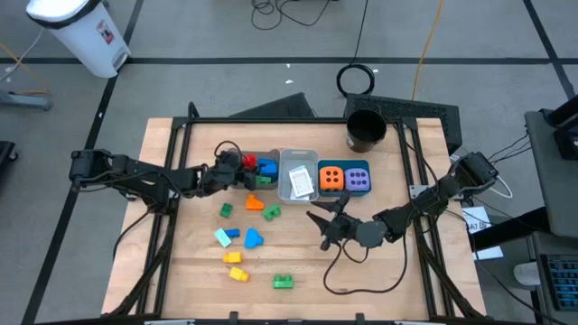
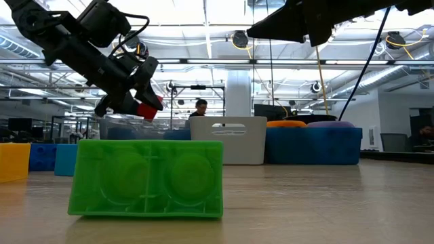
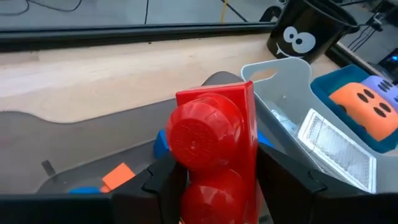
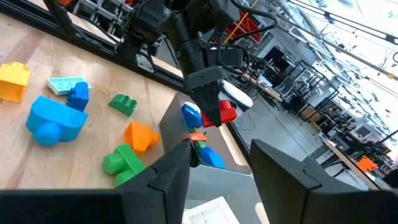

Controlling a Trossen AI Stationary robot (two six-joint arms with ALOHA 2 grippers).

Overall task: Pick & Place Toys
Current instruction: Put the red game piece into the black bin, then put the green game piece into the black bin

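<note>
You're working on a pale wooden tabletop [image 1: 190, 271] framed by dark rails, sitting on a grey floor with taped lines. A white bin [image 1: 79, 32] stands off the far left corner and cables trail around. From table height the room behind is a big open lab with ceiling lights and racks, and a person [image 2: 201, 107] far back.

Along the far side of the table you've got a grey bin [image 1: 237, 161], a clear bin [image 1: 297, 173] with a white card [image 1: 301, 184] in it, and a teal bin [image 1: 344, 178] holding the orange dotted cube [image 1: 331, 179] and the purple dotted cube [image 1: 358, 180]. The black cup [image 1: 366, 131] sits behind them.

Your left gripper [image 1: 237, 167] hangs over the grey bin with a red brick [image 3: 214, 146] between its fingers; the brick sits in the gap, held above the blue and orange pieces already inside.

Your right gripper [image 1: 321, 221] hovers above bare wood just in front of the teal bin, fingers parted with nothing in them.

Loose on the table: a small green brick [image 1: 225, 210], an orange brick [image 1: 254, 203], a green piece [image 1: 271, 213], a teal brick [image 1: 222, 237], two blue pieces [image 1: 253, 238], yellow bricks [image 1: 237, 266] and, nearest the front edge, a green brick [image 1: 283, 282].
</note>
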